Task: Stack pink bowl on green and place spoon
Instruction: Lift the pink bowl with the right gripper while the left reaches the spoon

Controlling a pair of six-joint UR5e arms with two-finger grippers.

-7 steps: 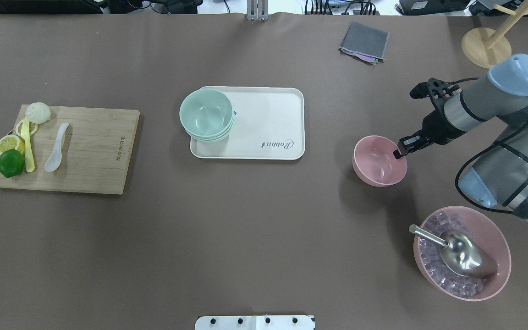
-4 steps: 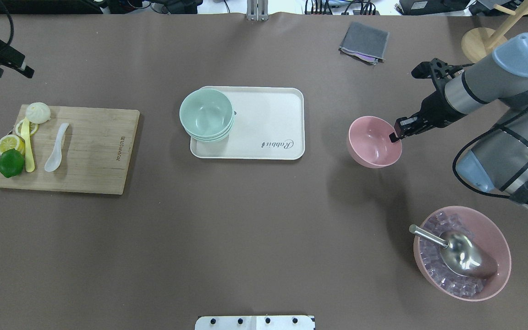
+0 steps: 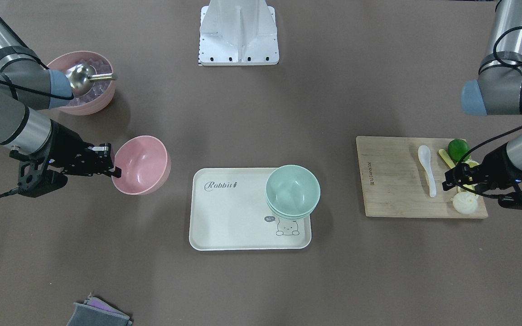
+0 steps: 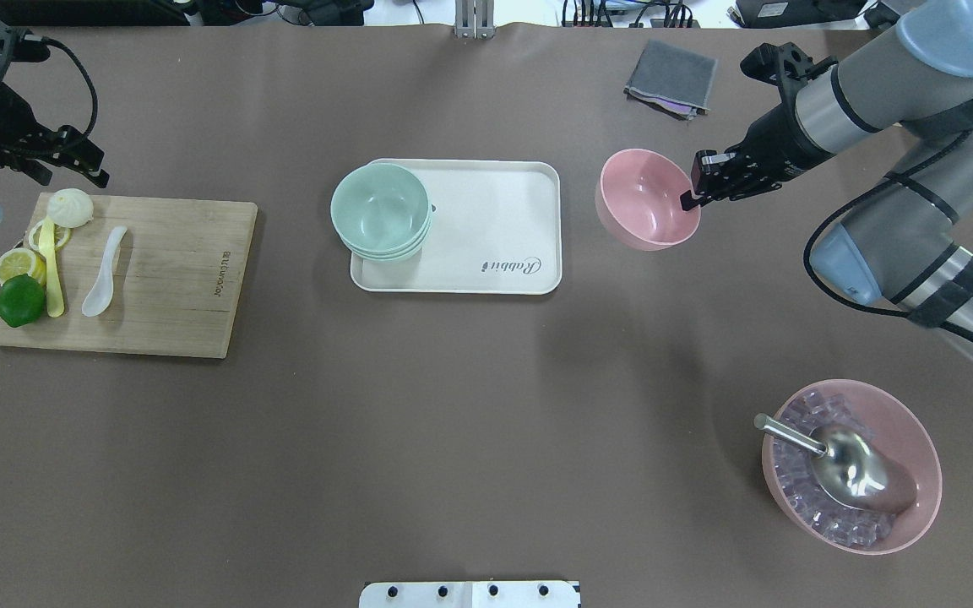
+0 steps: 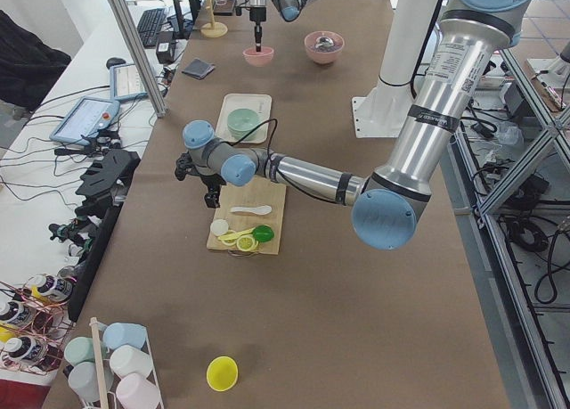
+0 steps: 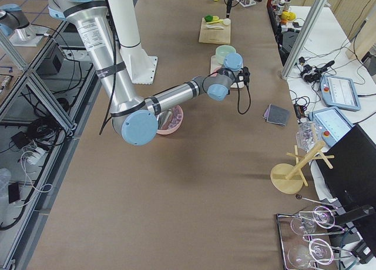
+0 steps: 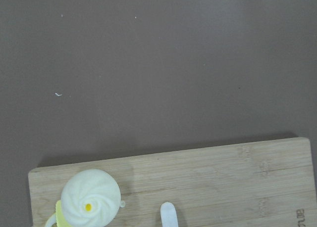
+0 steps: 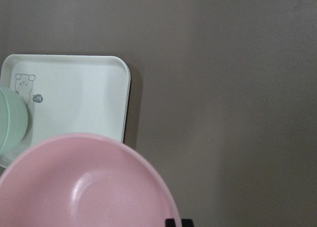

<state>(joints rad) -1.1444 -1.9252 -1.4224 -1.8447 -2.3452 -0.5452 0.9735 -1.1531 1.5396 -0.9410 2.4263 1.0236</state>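
The small pink bowl (image 4: 645, 201) hangs above the table just right of the white tray (image 4: 495, 219). My right gripper (image 4: 692, 196) is shut on its rim; the bowl fills the bottom of the right wrist view (image 8: 89, 187). The mint-green bowls (image 4: 381, 209) are nested on the tray's left end. The white spoon (image 4: 105, 272) lies on the wooden cutting board (image 4: 174, 279), with its handle tip in the left wrist view (image 7: 169, 214). My left gripper (image 4: 89, 173) looks open and empty, above the board's far left corner, next to the bun (image 4: 70, 207).
A lime (image 4: 20, 300), lemon slices (image 4: 20, 264) and a long yellow utensil (image 4: 52, 274) lie on the board's left side. A ribbed pink bowl (image 4: 854, 466) with ice and a metal scoop stands front right. A grey cloth (image 4: 672, 78) lies at the back.
My right gripper has lifted the pink bowl and carried it back and left toward the tray. My left arm has come into view and moved toward the cutting board.
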